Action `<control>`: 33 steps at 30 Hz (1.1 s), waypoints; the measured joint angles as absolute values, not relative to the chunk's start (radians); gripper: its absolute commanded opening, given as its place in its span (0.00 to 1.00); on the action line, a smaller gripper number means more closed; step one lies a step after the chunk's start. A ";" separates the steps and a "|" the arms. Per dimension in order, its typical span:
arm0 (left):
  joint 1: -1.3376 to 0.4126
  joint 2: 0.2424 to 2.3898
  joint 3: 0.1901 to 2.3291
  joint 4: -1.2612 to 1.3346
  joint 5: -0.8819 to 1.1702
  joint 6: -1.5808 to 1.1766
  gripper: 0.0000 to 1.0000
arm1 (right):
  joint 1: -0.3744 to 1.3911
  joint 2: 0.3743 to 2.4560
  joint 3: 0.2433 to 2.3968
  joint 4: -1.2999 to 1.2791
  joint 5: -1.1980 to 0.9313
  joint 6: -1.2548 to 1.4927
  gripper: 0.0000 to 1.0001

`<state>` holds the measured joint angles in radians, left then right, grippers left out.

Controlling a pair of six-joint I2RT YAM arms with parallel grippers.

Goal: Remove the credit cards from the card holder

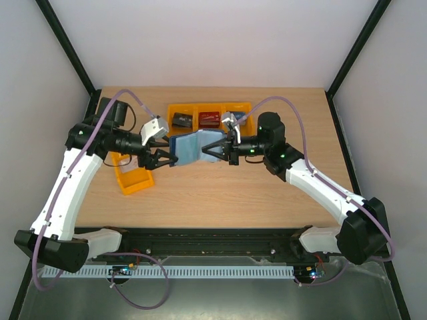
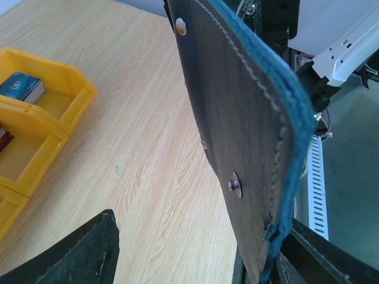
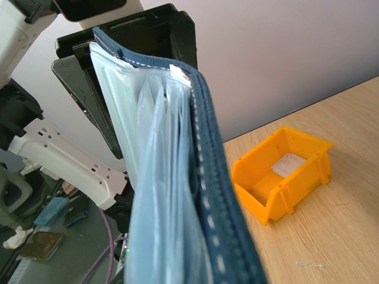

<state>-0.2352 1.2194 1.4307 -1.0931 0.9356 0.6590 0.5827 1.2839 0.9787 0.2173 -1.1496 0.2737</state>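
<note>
Pull-out step barely started, I'd say: right hand (image 1: 208, 153) clamped on the open card holder (image 1: 189, 147) up off the worktop (image 1: 220, 193), left hand (image 1: 168, 159) spread at its other edge, needs to pinch a card from the sleeves (image 3: 154, 177) next.

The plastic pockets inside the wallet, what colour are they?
Pale blue and see-through. The wallet and its plastic pockets show best in the right wrist view.
</note>
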 measured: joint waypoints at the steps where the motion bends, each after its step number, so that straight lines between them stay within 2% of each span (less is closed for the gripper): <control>1: -0.234 1.217 1.431 -1.096 0.936 0.666 0.68 | 0.583 1.284 0.979 0.216 -1.150 0.273 0.02; 5: -0.234 1.213 1.431 -1.107 0.935 0.683 0.68 | 0.583 1.284 0.979 0.214 -1.155 0.273 0.02; 14: -0.234 1.213 1.427 -1.085 0.919 0.648 0.54 | 0.582 1.284 0.979 0.213 -1.176 0.273 0.02; 26: -0.234 1.213 1.427 -1.109 0.923 0.689 0.51 | 0.581 1.285 0.981 0.144 -1.201 0.215 0.02; 33: -0.237 1.212 1.422 -1.102 0.912 0.665 0.43 | 0.580 1.285 0.981 0.120 -1.206 0.203 0.02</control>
